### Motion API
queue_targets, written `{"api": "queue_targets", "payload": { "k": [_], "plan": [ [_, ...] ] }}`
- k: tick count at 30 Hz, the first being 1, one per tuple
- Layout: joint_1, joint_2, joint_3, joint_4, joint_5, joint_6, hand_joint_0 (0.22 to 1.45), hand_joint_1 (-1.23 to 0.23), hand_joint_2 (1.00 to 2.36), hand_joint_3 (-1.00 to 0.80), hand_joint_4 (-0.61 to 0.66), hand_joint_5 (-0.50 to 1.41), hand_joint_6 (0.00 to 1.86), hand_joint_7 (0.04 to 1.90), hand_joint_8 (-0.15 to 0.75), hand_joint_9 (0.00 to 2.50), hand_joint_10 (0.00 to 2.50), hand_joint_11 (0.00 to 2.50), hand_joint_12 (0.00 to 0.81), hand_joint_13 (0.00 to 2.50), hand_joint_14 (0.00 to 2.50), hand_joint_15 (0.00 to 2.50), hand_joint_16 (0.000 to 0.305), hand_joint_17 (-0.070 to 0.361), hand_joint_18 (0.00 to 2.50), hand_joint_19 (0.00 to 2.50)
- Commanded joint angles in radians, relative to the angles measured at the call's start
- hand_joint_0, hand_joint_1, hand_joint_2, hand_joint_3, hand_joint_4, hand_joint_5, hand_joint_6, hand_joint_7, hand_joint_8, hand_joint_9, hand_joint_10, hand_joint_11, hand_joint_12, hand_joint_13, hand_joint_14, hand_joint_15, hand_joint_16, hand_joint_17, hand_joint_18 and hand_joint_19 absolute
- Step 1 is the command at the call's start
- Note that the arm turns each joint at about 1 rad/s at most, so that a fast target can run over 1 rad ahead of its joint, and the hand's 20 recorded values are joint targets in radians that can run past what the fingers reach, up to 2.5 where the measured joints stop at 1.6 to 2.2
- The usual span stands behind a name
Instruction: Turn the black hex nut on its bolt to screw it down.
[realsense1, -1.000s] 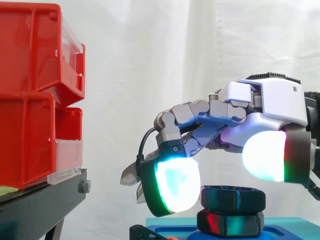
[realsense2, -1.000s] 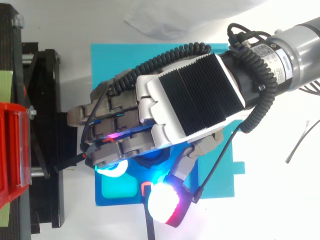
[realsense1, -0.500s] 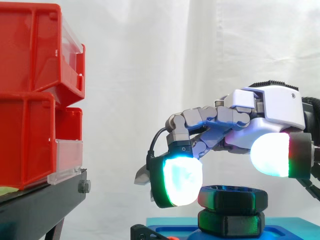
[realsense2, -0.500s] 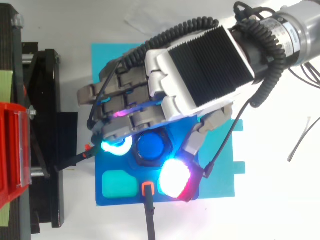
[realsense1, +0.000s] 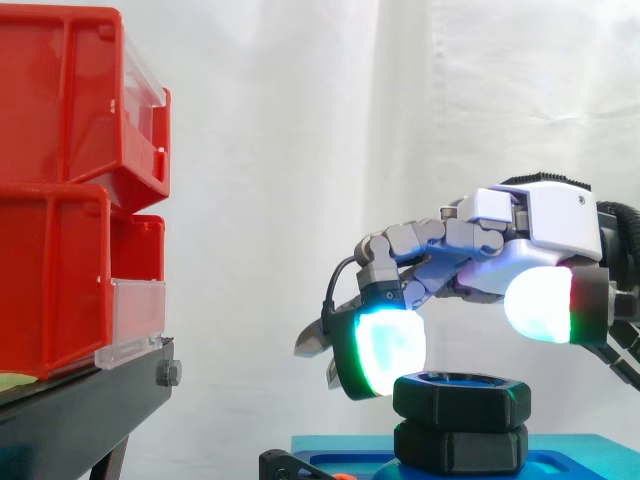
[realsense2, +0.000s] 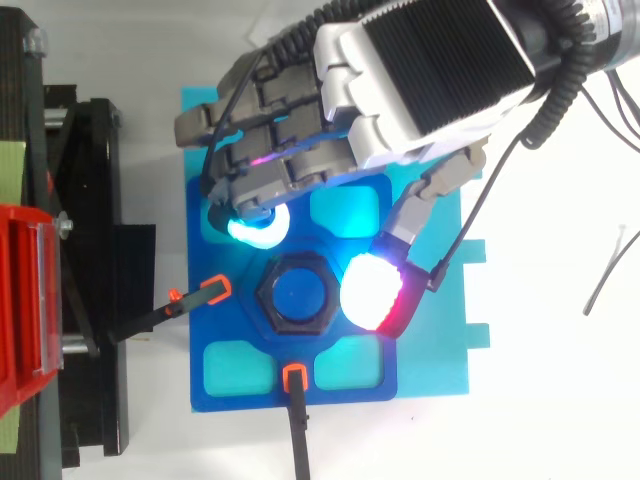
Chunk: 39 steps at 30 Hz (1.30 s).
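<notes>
The black hex nut (realsense2: 268, 300) sits on a blue bolt (realsense2: 303, 298) in the middle of a blue fixture plate (realsense2: 258, 348). In the side view the nut (realsense1: 460, 397) stands over a second black hex piece (realsense1: 460, 447). My hand (realsense2: 430, 60) hovers just above and behind the nut, clear of it. Its fingers are loosely bent and hold nothing. A cyan-glowing fingertip (realsense1: 385, 345) hangs to the left of the nut's top. The white and red thumb pad (realsense2: 372, 290) floats at the nut's right side.
Red bins (realsense1: 60, 190) stand on a black stand (realsense1: 80, 410) at the left. Two black clamps with orange tips (realsense2: 215, 291) (realsense2: 293, 377) point at the nut from the left and the near side. A cyan mat (realsense2: 440, 350) lies under the plate.
The hand has come off the nut: it slid away from over it toward the far side, leaving the nut and bolt top uncovered.
</notes>
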<state>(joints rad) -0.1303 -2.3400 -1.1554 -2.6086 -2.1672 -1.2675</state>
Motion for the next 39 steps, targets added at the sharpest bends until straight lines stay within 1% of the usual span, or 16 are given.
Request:
{"api": "queue_targets", "payload": {
  "k": [1,2,5,8,11,14,15,17,18,20,22,24,27,31,37,39],
  "plan": [
    [-0.006,0.001,0.022,-0.004,-0.014,0.014,0.45,-0.25,1.0,-0.5,0.27,-0.05,0.5,1.37,0.294,0.75,0.01,0.3,0.375,0.51,0.0,0.08,0.061,0.137,0.56,0.45],
    [-0.006,-0.001,0.029,-0.005,-0.016,0.017,0.45,-0.25,1.0,-0.5,0.28,-0.05,0.5,1.37,0.294,0.75,0.01,0.3,0.376,0.51,0.0,0.08,0.061,0.136,0.56,0.45],
    [0.003,0.001,0.056,-0.011,-0.016,0.019,0.45,-0.25,1.0,-0.5,0.28,-0.06,0.5,1.32,0.294,0.75,0.01,0.31,0.377,0.51,0.0,0.08,0.061,0.137,0.57,0.46],
    [0.015,0.001,0.079,-0.013,-0.013,0.025,0.45,-0.24,1.0,-0.5,0.28,-0.06,0.5,1.3,0.296,0.75,0.01,0.3,0.376,0.51,0.0,0.08,0.061,0.137,0.57,0.45],
    [0.024,-0.001,0.08,-0.01,-0.006,0.028,0.45,-0.24,1.0,-0.5,0.29,-0.06,0.5,1.28,0.296,0.75,0.01,0.3,0.376,0.51,0.0,0.08,0.061,0.137,0.57,0.45],
    [0.043,-0.001,0.08,-0.008,0.02,0.025,0.45,-0.24,1.0,-0.5,0.29,-0.07,0.5,1.27,0.294,0.75,0.01,0.3,0.376,0.51,0.0,0.08,0.061,0.137,0.56,0.45],
    [0.054,-0.001,0.079,-0.013,0.038,0.025,0.45,-0.24,1.0,-0.5,0.29,-0.07,0.5,1.26,0.294,0.75,0.01,0.3,0.378,0.51,0.0,0.09,0.061,0.137,0.56,0.45],
    [0.069,-0.001,0.079,-0.016,0.05,0.025,0.45,-0.24,1.0,-0.5,0.29,-0.07,0.5,1.25,0.295,0.74,0.01,0.3,0.38,0.49,0.0,0.08,0.061,0.138,0.55,0.45],
    [0.097,-0.001,0.079,-0.028,0.066,0.025,0.45,-0.24,1.0,-0.5,0.29,-0.07,0.5,1.25,0.288,0.73,0.01,0.29,0.384,0.47,0.0,0.08,0.062,0.14,0.51,0.44],
    [0.1,-0.001,0.079,-0.041,0.079,0.022,0.45,-0.24,1.0,-0.5,0.29,-0.08,0.5,1.23,0.287,0.7,0.01,0.29,0.39,0.42,0.0,0.07,0.063,0.142,0.49,0.42],
    [0.106,-0.001,0.068,-0.039,0.087,0.013,0.45,-0.25,1.0,-0.5,0.29,-0.08,0.5,1.21,0.289,0.68,0.01,0.28,0.392,0.4,0.0,0.05,0.064,0.144,0.47,0.43],
    [0.113,-0.001,0.034,-0.039,0.096,0.004,0.45,-0.28,1.0,-0.5,0.3,-0.09,0.5,1.2,0.286,0.67,0.01,0.29,0.393,0.39,0.0,0.03,0.064,0.144,0.47,0.43],
    [0.118,-0.001,0.022,-0.033,0.102,0.005,0.43,-0.28,1.0,-0.5,0.31,-0.09,0.5,1.17,0.291,0.66,0.01,0.29,0.403,0.36,0.0,0.02,0.067,0.152,0.43,0.42],
    [0.123,-0.001,0.02,-0.013,0.107,0.005,0.42,-0.27,1.0,-0.5,0.32,-0.09,0.5,1.16,0.295,0.65,0.01,0.28,0.409,0.35,0.0,0.01,0.069,0.154,0.43,0.42],
    [0.123,-0.002,0.02,-0.016,0.107,0.004,0.42,-0.27,1.0,-0.5,0.32,-0.09,0.5,1.16,0.296,0.65,0.01,0.28,0.41,0.35,0.0,0.01,0.069,0.155,0.43,0.42],
    [0.124,-0.001,0.02,-0.022,0.107,0.002,0.42,-0.31,1.0,-0.5,0.32,-0.1,0.5,1.16,0.298,0.65,0.01,0.27,0.412,0.36,0.0,0.01,0.069,0.156,0.43,0.41]
  ]
}}
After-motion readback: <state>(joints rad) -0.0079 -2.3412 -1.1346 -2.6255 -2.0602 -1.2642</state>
